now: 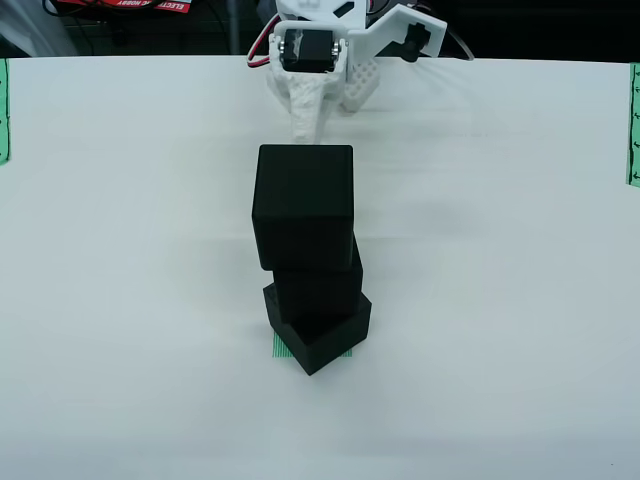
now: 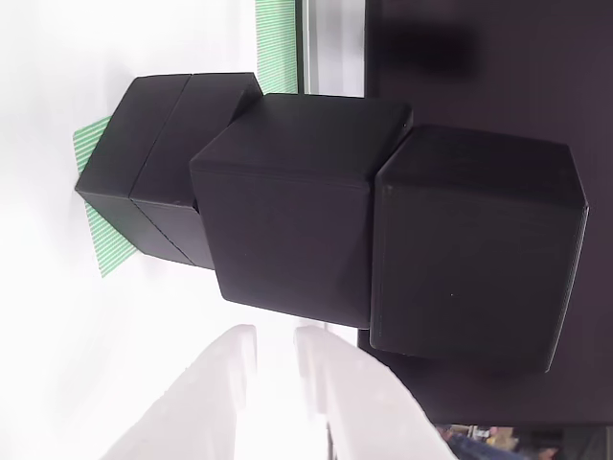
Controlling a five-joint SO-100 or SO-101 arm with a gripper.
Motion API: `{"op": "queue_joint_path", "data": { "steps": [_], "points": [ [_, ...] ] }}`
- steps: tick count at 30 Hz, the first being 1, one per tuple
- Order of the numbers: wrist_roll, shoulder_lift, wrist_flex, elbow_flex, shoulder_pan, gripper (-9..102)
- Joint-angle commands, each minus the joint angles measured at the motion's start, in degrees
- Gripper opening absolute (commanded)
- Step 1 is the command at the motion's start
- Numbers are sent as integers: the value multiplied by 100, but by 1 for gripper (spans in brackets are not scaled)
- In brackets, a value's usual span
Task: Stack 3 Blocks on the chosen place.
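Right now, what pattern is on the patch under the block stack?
Thin green stripes on the patch, clearest in the sideways close-up view.

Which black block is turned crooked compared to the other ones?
The bottom block, the one sitting on the green striped square. In the view from above, a corner of it points toward the camera, while the middle block and top block face squarely.

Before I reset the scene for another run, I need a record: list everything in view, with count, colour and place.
Blocks: three, matte black, stacked in one tower at the table's middle; bottom block turned askew, middle block, top block.
Striped square: one, green, flat under the bottom block, edges peeking out.
Edge strips: two, green with black marks, at the table's left and right edges.
Table: one, white.
Gripper: one, white, behind the tower, touching no block.
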Motion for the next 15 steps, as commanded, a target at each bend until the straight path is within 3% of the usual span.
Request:
{"op": "queue_joint_path", "data": {
  "steps": [1,15],
  "points": [
    [62,97,26,246,53,0],
    [246,97,18,246,70,0]
  ]
}}
